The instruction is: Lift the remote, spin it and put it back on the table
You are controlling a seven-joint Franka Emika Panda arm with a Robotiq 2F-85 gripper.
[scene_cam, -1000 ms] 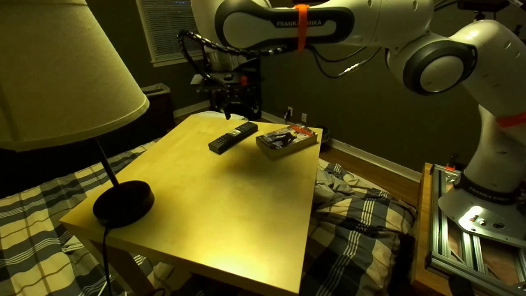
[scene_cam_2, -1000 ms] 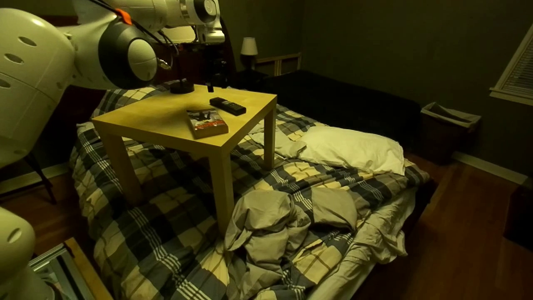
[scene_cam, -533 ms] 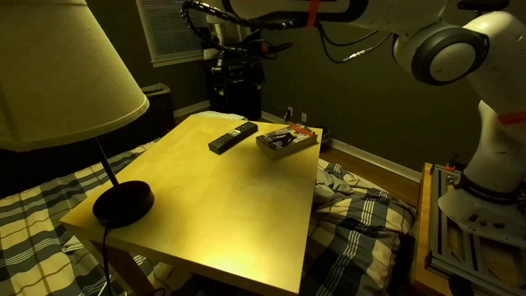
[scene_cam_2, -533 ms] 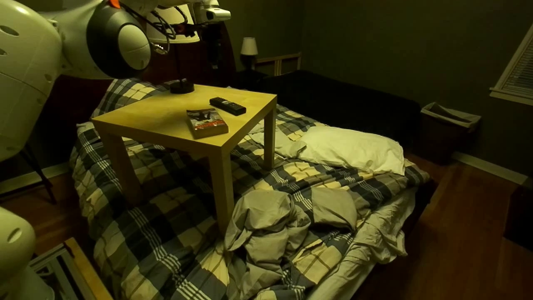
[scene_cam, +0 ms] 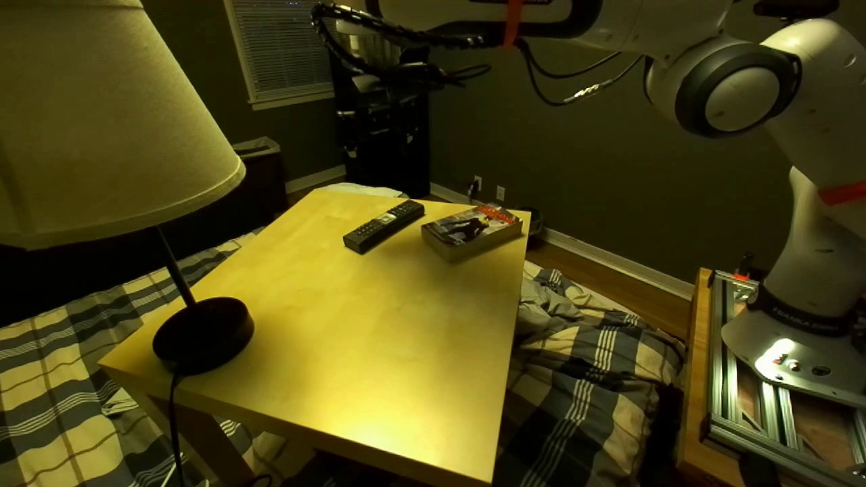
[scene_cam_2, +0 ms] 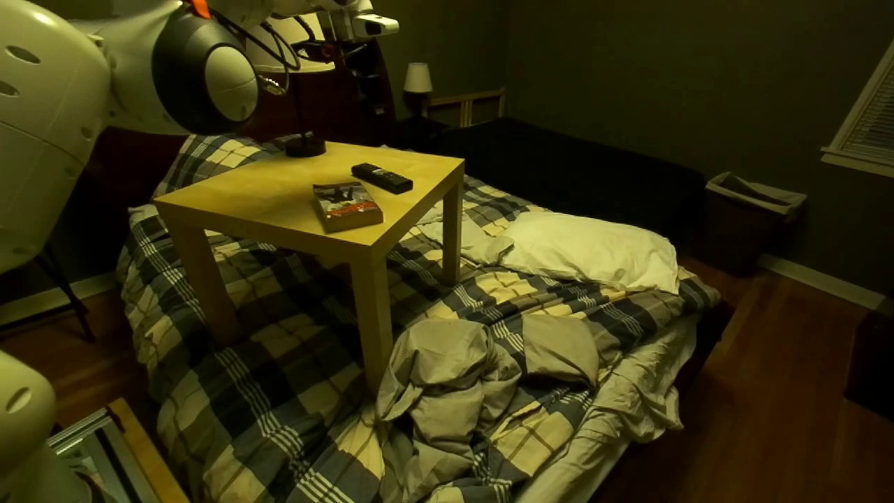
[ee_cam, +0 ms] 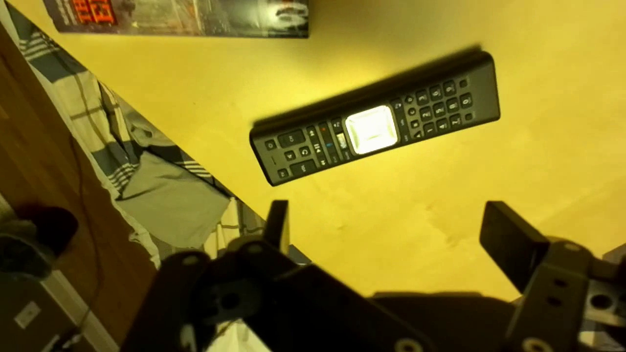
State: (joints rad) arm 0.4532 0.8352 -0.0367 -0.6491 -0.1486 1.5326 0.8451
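The remote is a slim black bar with rows of buttons (scene_cam: 384, 226). It lies flat on the yellow-tan table (scene_cam: 352, 325), near the book, and also shows in an exterior view (scene_cam_2: 382, 178). In the wrist view the whole remote (ee_cam: 313, 151) lies slanted, just beyond my fingertips, with a bright reflection on its middle. My gripper (ee_cam: 389, 215) is open and empty, its two fingers wide apart, with bare tabletop showing between them. In an exterior view the dark gripper (scene_cam_2: 370, 87) hangs above the table, apart from the remote. Its outline is hard to make out against the dark background.
A thick paperback book (scene_cam: 473, 230) lies beside the remote, and its edge shows in the wrist view (ee_cam: 186, 19). A lamp with a black base (scene_cam: 203, 335) and large shade stands at a table corner. A plaid-covered bed (scene_cam_2: 293, 391) is under the table.
My gripper has risen from low over the table beside the remote to well above it, then shifted slightly sideways. The remote, book and lamp have not moved.
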